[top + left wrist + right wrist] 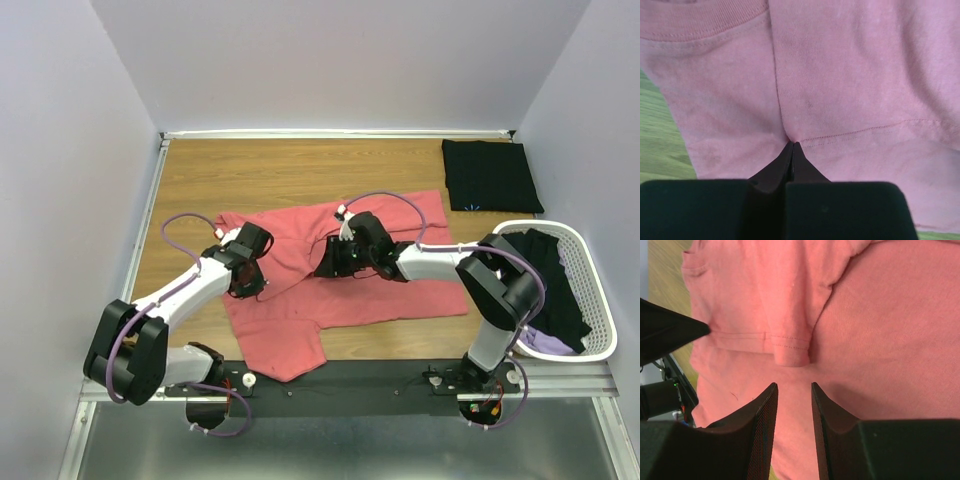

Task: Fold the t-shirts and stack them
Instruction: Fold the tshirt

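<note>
Coral cloth covers the middle of the tabletop [260, 170]: the pink t-shirt [350, 300] lies spread and rumpled, not yet folded. Our left end effector [792, 146] is pinched closed on it beside a hem seam. Our right end effector [793, 386] hovers over a sleeve, fingers narrowly apart, holding nothing. One black t-shirt [490, 175] sits folded at the far right. We judge most work remains, as more shirts [555, 285], black and lilac, wait in the basket [603, 320].

we see a wooden table [300, 170]; a coral-pink t-shirt [400, 290] lies spread and rumpled across its middle, reaching the near edge; a folded black t-shirt [490, 175] lies at the far right corner; a white basket [598, 330] stands at the right edge.
</note>
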Controlling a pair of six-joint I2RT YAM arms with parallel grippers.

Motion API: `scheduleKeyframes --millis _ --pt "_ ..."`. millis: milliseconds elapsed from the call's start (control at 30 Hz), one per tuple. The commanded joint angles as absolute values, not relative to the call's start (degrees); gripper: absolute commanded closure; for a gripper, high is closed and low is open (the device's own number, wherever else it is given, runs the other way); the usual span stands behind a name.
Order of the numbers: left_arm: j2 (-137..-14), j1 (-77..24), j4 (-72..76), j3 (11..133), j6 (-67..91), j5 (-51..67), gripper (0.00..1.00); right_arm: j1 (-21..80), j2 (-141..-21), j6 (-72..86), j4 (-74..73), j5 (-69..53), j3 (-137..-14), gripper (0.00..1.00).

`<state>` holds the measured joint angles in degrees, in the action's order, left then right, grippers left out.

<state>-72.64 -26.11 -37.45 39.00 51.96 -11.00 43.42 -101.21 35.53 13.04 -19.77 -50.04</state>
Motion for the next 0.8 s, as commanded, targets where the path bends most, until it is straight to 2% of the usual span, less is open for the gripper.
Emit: scheduleKeyframes --millis 0,767 --pt "-70.1 -26.5 -41.8 41.7 52.9 -16.0 1.00 43.2 -102.7 35.8 12.8 -20.7 -50.9 0.60" --pt "-69.9 -26.5 -48.2 45.5 52.6 -20.2 1.00 43.2 -105.3 36.2 11.1 -21.8 -55.0 0.60"
